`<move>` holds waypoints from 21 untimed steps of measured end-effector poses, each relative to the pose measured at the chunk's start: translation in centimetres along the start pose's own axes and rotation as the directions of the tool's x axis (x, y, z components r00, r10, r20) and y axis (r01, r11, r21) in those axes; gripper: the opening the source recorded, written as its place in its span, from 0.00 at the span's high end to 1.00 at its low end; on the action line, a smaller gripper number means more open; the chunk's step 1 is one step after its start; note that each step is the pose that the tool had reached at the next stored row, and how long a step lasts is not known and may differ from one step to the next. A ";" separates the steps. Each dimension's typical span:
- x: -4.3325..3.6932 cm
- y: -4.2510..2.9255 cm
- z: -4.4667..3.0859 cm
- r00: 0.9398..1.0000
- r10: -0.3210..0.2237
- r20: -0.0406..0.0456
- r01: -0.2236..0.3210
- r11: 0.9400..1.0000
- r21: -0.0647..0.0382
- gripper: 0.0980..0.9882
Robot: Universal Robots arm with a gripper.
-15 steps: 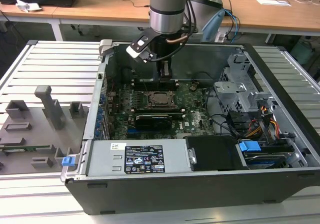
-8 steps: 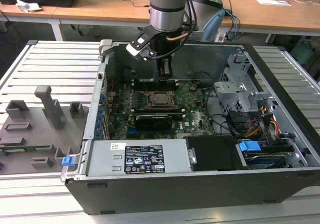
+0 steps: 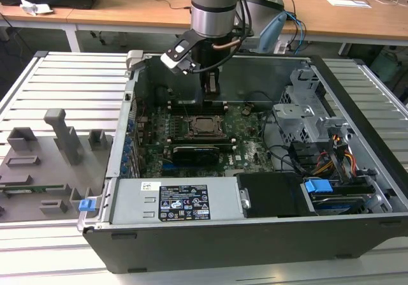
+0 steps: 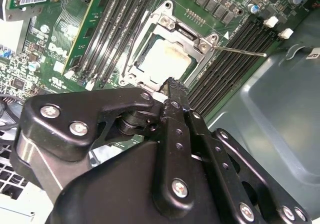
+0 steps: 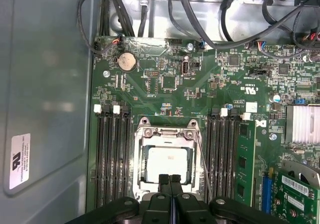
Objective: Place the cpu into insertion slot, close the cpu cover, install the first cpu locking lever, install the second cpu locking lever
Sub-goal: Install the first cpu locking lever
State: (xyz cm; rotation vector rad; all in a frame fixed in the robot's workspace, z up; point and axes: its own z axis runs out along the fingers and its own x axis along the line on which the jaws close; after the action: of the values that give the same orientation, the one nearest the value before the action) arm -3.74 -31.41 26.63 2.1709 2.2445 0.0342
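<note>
The cpu [image 5: 167,165] lies in the insertion slot on the green motherboard, its pale metal top showing through the cut-out of the cpu cover [image 5: 165,132]. The cover lies flat over the chip [image 4: 165,57]; the slot's pin field is hidden under it. One thin wire locking lever [image 5: 203,159] runs beside the socket, its free end [image 4: 242,51] sticking out over the memory slots. My gripper [image 5: 169,180] hangs just above the socket's edge, shut with nothing between its fingers. In the exterior view it [image 3: 211,88] points down behind the socket [image 3: 205,125].
Long black memory slots [image 5: 110,159] flank the socket on both sides. A black expansion card [image 3: 197,151] lies in front of it, a power supply [image 3: 178,202] nearer still. The drive cage [image 3: 306,116] and cables fill the exterior view's right. Chassis wall [image 4: 270,114] stands close by.
</note>
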 end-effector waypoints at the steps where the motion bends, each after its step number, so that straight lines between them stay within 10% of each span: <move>1: 0.00 0.00 -0.06 1.000 0.000 0.000 0.000 1.000 0.000 0.99; 21: 0.00 0.04 -1.41 1.000 0.000 0.000 0.000 1.000 0.000 0.99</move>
State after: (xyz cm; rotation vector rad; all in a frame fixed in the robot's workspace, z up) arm -3.73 -31.41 28.04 2.1710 2.2445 0.0341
